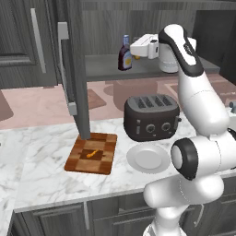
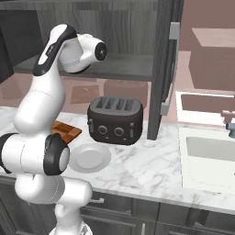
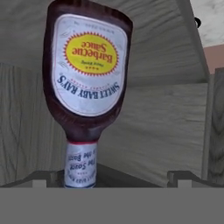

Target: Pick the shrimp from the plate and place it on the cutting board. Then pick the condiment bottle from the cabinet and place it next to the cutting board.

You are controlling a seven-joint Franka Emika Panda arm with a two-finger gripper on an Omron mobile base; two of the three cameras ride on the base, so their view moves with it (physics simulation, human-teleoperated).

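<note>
Marble counter (image 1: 41, 156) runs under an open dark grey cabinet (image 1: 152, 18), whose door (image 1: 76, 69) stands swung out above the cutting board (image 1: 103, 159). Beside the board sit a black toaster (image 1: 151, 117) and the now bare plate (image 1: 148, 157). The shrimp (image 1: 93, 153) already lies on the board, so the first half looks done.

The arm is raised to the shelf (image 1: 101, 69), where the barbecue sauce bottle (image 1: 124, 54) stands upright, near the shelf's left part. The gripper (image 1: 133, 49) is just beside it, jaws spread fully and holding nothing; in the hand view the bottle (image 3: 85, 78) appears inverted, close ahead between the finger tips (image 3: 39, 180).

For a good grasp, I would advance until the body sits squarely between the fingers, close on the wide labelled part rather than the narrow neck, then draw out without clipping the door.
</note>
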